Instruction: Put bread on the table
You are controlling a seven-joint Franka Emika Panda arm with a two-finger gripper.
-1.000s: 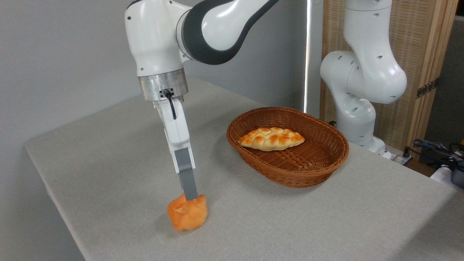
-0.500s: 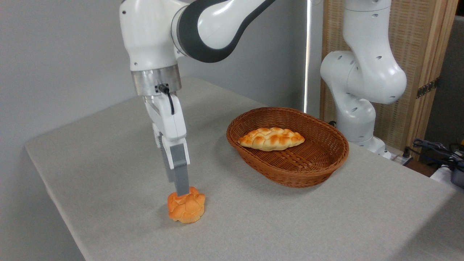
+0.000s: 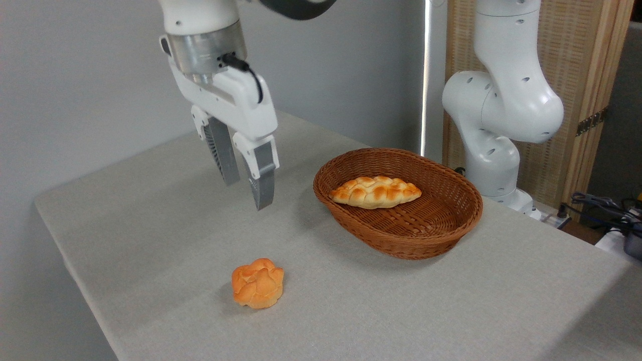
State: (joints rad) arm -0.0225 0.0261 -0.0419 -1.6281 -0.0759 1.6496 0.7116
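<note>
The fingers (image 3: 263, 175) of the gripper (image 3: 247, 193) hang parted with nothing between them, well above the table (image 3: 150, 220) and up and a little to the left of the bread (image 3: 258, 282). The bread, a small round knotted bun, sits by itself on the grey cloth near the front of the table, upright and apart from the brown wicker basket (image 3: 401, 240), which stands to its right and holds a longer, paler braided loaf (image 3: 375, 191). Judged from how things lie, the placing is done and the step in hand is the retreat: the bun rests on the table free of any grip, so little is left but to carry the arm clear. The next move calls for no contact at all, only a path upward or back that keeps away from the bun and the rim of the basket. Compared with half a second ago, the gripper has risen a good way; then its fingertips stood right at the top of the bun, and now open air lies between them. The hand has also turned, so that both fingers show side by side instead of one in front. The bun lies in the same spot and pose as it did then, and the basket and loaf have not shifted.
</note>
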